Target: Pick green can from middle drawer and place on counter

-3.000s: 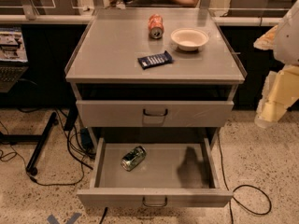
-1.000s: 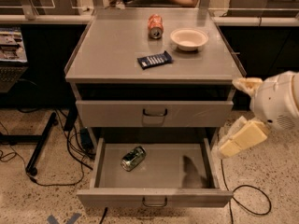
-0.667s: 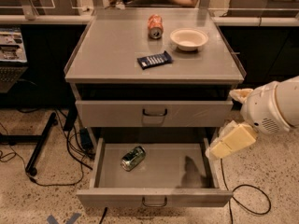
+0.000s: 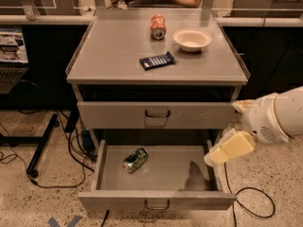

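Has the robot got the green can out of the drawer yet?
Not yet. The drawer is already open. The gripper hovers at the drawer's right edge, apart from the green can, which lies on its side inside. Left: grab it, lift it, set it on the counter.

**One high view, facing the cabinet front**

A single camera looks forward and steeply down from in front of the cabinet. It is near enough that the counter point(image 4: 113, 51) and the open drawer point(image 4: 156, 200) fill most of the frame. The gripper point(image 4: 230, 149) sits near the right edge, just beside the drawer's right rim. The counter lies above and to its left, and the green can point(image 4: 135, 160) lies to its left, inside the drawer.
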Controlling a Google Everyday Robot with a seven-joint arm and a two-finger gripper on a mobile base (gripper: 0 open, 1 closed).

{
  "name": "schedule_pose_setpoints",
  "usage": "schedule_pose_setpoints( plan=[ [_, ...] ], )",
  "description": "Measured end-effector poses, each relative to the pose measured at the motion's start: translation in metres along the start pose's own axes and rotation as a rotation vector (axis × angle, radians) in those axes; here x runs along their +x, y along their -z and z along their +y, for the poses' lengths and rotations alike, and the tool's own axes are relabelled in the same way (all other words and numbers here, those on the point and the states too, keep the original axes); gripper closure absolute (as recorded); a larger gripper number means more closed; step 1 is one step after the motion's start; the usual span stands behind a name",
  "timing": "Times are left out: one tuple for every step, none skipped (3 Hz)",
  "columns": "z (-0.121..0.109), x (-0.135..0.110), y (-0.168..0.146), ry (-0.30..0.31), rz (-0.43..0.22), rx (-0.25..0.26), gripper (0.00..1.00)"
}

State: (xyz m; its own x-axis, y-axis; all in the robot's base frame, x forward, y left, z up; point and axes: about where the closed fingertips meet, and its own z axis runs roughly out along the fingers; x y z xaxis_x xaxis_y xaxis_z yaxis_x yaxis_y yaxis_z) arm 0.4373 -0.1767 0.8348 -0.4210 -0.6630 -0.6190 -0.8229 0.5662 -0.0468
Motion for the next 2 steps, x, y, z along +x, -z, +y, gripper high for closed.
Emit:
schedule_pose_setpoints(
  plan=[
    [0.012, 0.022, -0.050, -0.058, -0.013, -0.055, 0.00],
    [0.018, 0.036, -0.113, -0.088, -0.041, -0.081, 0.00]
  ],
)
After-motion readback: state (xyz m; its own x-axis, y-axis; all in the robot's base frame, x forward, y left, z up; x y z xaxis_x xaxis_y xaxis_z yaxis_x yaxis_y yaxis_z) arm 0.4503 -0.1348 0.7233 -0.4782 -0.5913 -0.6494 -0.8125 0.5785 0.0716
